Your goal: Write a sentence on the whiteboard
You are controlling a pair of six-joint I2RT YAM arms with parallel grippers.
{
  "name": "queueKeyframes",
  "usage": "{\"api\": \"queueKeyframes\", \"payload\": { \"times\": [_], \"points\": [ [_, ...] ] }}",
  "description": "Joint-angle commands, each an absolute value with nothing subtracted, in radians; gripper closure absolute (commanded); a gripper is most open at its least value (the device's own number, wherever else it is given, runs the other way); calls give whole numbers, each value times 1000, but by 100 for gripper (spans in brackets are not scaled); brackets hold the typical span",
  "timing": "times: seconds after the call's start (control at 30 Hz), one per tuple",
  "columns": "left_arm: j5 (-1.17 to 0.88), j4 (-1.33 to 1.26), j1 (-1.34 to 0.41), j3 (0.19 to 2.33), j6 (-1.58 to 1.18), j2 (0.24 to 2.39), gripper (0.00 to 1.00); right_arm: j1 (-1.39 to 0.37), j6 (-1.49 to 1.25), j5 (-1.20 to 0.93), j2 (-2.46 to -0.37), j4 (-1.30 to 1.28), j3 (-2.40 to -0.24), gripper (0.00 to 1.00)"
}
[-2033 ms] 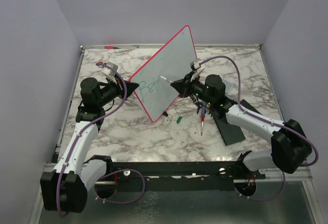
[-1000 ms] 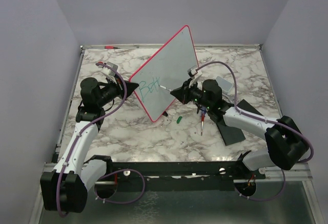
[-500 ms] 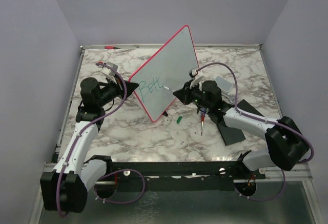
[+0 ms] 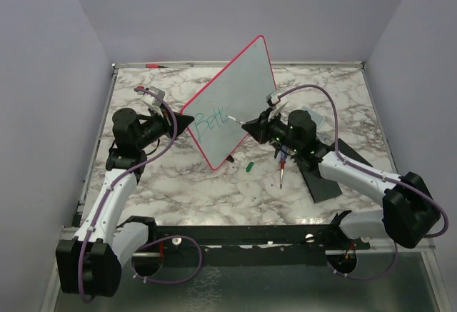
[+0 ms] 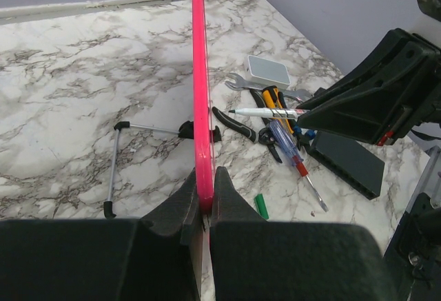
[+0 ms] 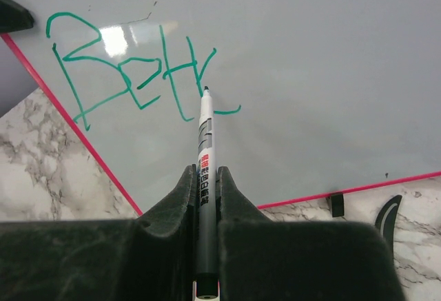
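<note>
The whiteboard (image 4: 235, 91) with its red-pink rim stands tilted on one corner in the middle of the table. Green letters reading "Bett" (image 6: 131, 67) are on its face. My left gripper (image 4: 187, 123) is shut on the board's left rim, seen edge-on in the left wrist view (image 5: 200, 74). My right gripper (image 4: 246, 125) is shut on a grey marker (image 6: 204, 149). The marker's tip sits at the board's face just right of the last letter (image 4: 227, 118).
A green marker cap (image 4: 250, 166) lies on the marble below the board. A red-handled screwdriver (image 4: 283, 163), pliers (image 5: 241, 123), a wrench, a small white box (image 5: 269, 71) and a black pad (image 4: 325, 180) lie under my right arm. A red pen (image 4: 153, 64) lies at the back edge.
My right gripper has moved slightly down along the board with the marker, and more green strokes have appeared after "Be". The left arm and the board have not moved.
</note>
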State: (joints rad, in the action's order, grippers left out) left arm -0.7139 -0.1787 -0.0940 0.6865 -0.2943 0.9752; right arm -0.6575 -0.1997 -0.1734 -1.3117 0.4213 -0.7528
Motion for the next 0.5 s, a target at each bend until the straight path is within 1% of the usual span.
{"api": "queueKeyframes", "payload": {
  "times": [0.0,0.47],
  "points": [
    [-768,-16,-120,646,-229,1011,100,-658,-170,-263,-1328,414,-788,99],
    [-769,-17,-121,646,-229,1017,100,-658,-156,-299,-1396,414,-828,99]
  ]
}}
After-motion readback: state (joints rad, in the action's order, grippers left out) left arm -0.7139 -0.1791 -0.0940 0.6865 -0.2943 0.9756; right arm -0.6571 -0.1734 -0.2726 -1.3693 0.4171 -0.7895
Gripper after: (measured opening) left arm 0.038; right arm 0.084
